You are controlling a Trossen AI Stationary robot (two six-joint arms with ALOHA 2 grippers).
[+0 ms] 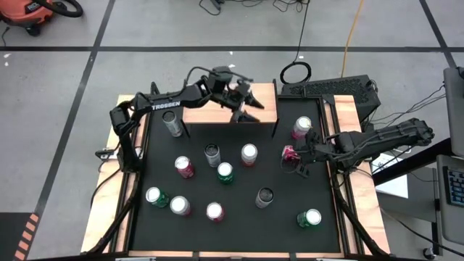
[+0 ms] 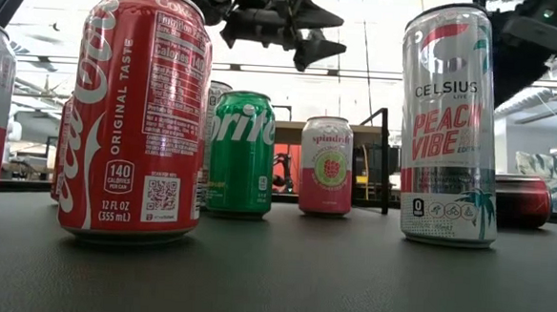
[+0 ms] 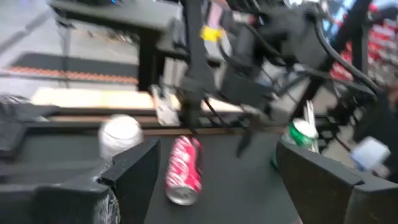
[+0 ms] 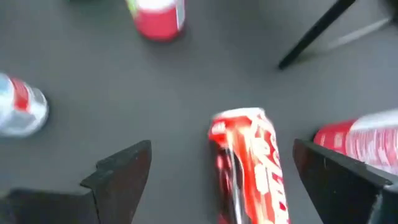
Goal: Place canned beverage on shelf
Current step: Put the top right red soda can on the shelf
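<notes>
Two open grippers, left gripper (image 1: 246,104) over shelf (image 1: 217,114)

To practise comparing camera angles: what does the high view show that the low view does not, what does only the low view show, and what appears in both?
Only the high view shows the whole shelf top, bare of cans, and the mat's full layout. Only the low view shows can labels: Coca-Cola, Sprite, Celsius. Both show the left gripper, open and empty, above the shelf's end, and a red can lying on its side.
</notes>
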